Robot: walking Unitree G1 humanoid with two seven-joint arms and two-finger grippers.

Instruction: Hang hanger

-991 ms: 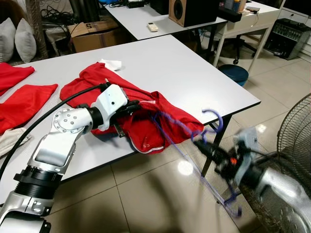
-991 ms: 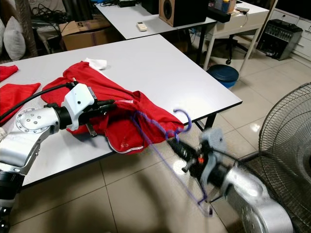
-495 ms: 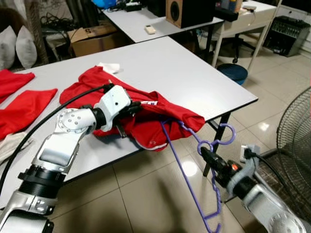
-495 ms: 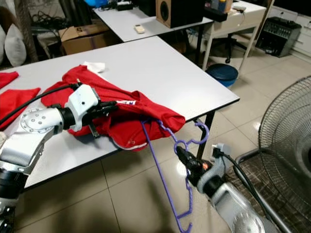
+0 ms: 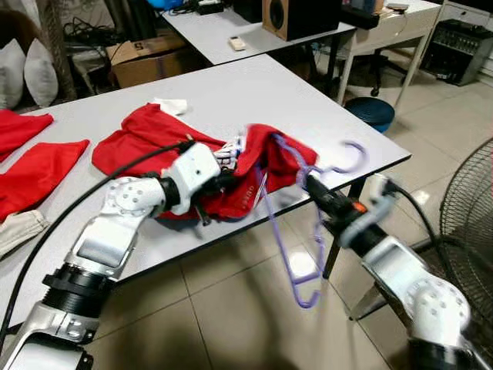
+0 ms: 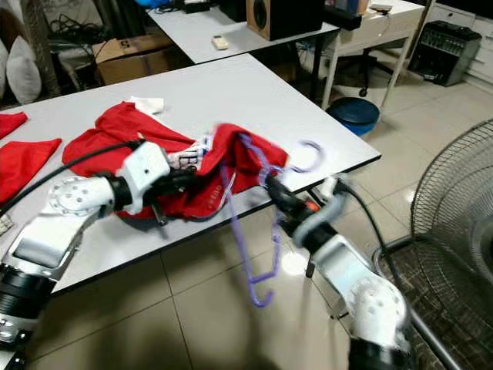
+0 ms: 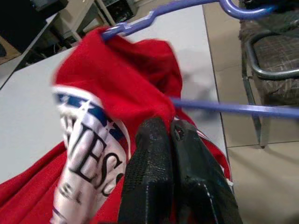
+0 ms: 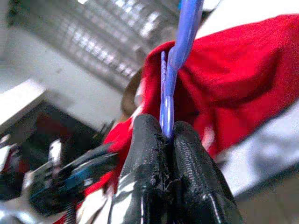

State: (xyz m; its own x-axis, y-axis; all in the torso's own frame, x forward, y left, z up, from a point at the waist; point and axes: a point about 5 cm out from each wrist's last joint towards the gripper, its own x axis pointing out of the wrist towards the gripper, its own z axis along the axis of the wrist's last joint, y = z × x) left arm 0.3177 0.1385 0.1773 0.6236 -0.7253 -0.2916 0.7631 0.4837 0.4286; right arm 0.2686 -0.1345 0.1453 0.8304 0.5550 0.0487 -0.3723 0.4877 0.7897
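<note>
I see the purple hanger [image 5: 296, 223] as a thin plastic frame, partly threaded into the red shirt [image 5: 192, 154] near the front edge of the white desk [image 5: 308, 116]; its hook [image 5: 350, 158] curls up over the desk corner while one long side and its lower end hang down past the desk edge above the tiled floor [image 5: 231, 308]. My right tool [image 5: 308, 183] has its two black fingers [image 8: 180, 168] pressed together on the hanger's stem, just below the hook. My left tool [image 5: 223, 179] is pinched on a bunched fold of the shirt, fingers [image 7: 152, 177] together, lifting white printed fabric with dark lettering. The shirt's raised hump sits between the two tools and drapes over the hanger's upper arm. Further left on the desk lie another red garment [image 5: 35, 169] and a pale cloth [image 5: 19, 231]. A standing fan's wire cage [image 5: 470, 208] is close by my right arm. Behind are a second desk [image 5: 254, 23] and a cardboard box [image 5: 146, 54].
</note>
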